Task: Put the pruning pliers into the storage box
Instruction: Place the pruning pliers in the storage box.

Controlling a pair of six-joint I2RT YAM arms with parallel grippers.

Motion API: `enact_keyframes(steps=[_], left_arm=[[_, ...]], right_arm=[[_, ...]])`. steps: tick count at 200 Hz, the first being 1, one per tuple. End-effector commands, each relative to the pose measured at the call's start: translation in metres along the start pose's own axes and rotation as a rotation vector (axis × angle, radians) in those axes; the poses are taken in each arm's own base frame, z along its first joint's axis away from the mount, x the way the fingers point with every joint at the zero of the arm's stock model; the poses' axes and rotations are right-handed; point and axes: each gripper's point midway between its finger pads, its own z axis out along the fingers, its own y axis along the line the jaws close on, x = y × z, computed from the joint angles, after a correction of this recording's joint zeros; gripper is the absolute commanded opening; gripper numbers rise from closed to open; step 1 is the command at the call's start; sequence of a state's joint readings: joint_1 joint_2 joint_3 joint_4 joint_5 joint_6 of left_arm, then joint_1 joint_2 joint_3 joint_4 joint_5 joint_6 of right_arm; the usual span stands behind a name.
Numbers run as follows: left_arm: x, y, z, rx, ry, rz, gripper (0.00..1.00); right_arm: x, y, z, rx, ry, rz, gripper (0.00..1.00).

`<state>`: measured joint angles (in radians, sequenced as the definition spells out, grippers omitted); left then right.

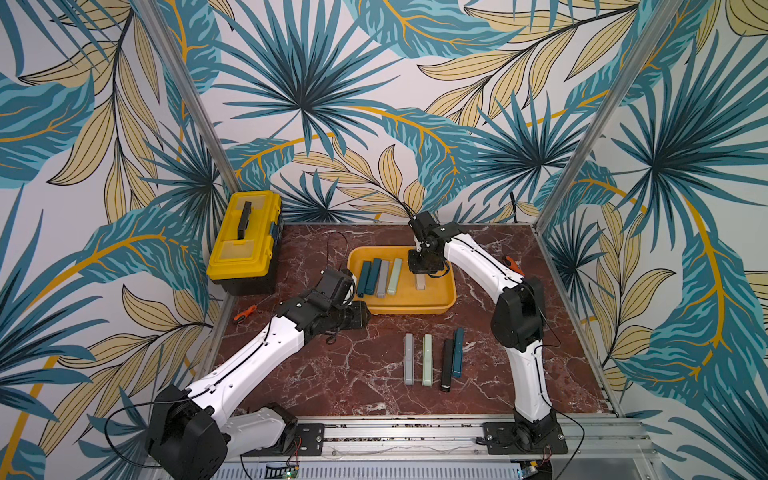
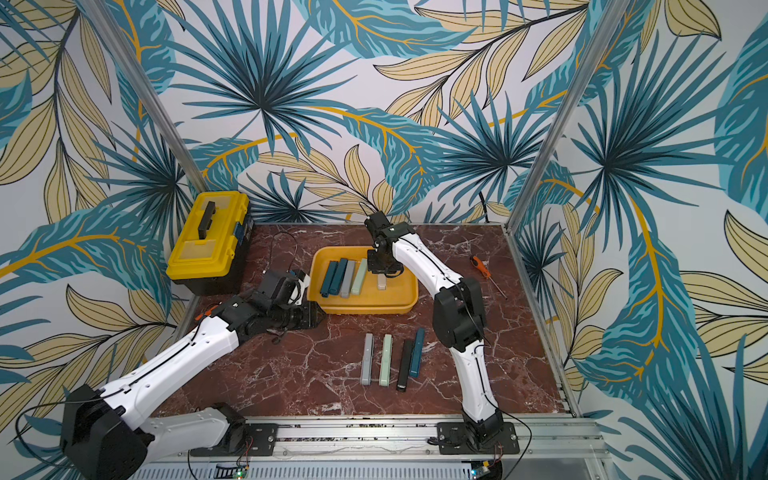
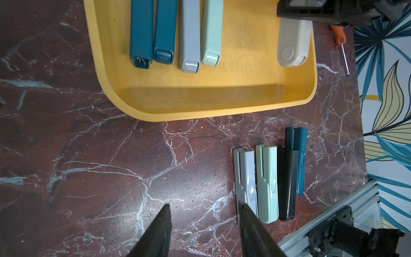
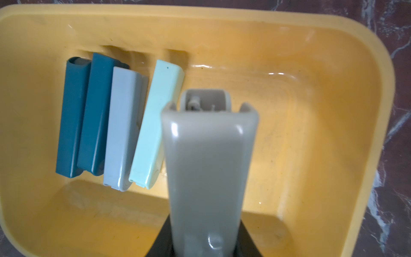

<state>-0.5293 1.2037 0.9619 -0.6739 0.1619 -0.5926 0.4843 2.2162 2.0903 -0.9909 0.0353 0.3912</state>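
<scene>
Right wrist view: what is the right claw point(image 1: 424, 269) doing?

— Pinching the beige pliers point(image 4: 206, 166), held low inside the yellow tray point(image 4: 311, 44), beside four stored pliers point(image 1: 380, 277) lying side by side.

— Which step is that?

— Setting down, I judge. Next, that claw should spread and lift straight up, clear of its neighbours.

— And the rest?

— Four loose pliers point(image 1: 427, 359) wait on the table point(image 1: 332, 374). Near them hovers the left claw point(image 3: 204, 207), half spread and empty.

Obstructions noted.
Below the right gripper point(image 1: 421, 274) you see only the near end of the beige bar point(image 1: 419, 283) in both top views. The right arm point(image 1: 473, 253) hides most of the screwdriver point(image 1: 512, 264) in a top view. The left wrist view crops four boxed bars point(image 3: 190, 33).
</scene>
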Motion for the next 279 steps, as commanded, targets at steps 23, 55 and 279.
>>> enact_keyframes(steps=[23, 55, 279], left_arm=[[-0.003, 0.003, -0.006, 0.002, -0.039, -0.027, 0.51], [-0.008, 0.007, -0.009, -0.029, -0.064, -0.036, 0.51], [-0.012, 0.01, -0.007, -0.038, -0.079, -0.049, 0.51]], right_arm=[[-0.003, 0.014, 0.038, -0.041, 0.038, 0.016, 0.27], [-0.003, 0.011, 0.053, -0.015, 0.066, 0.023, 0.27], [0.007, 0.012, 0.093, -0.006, 0.131, 0.046, 0.45]])
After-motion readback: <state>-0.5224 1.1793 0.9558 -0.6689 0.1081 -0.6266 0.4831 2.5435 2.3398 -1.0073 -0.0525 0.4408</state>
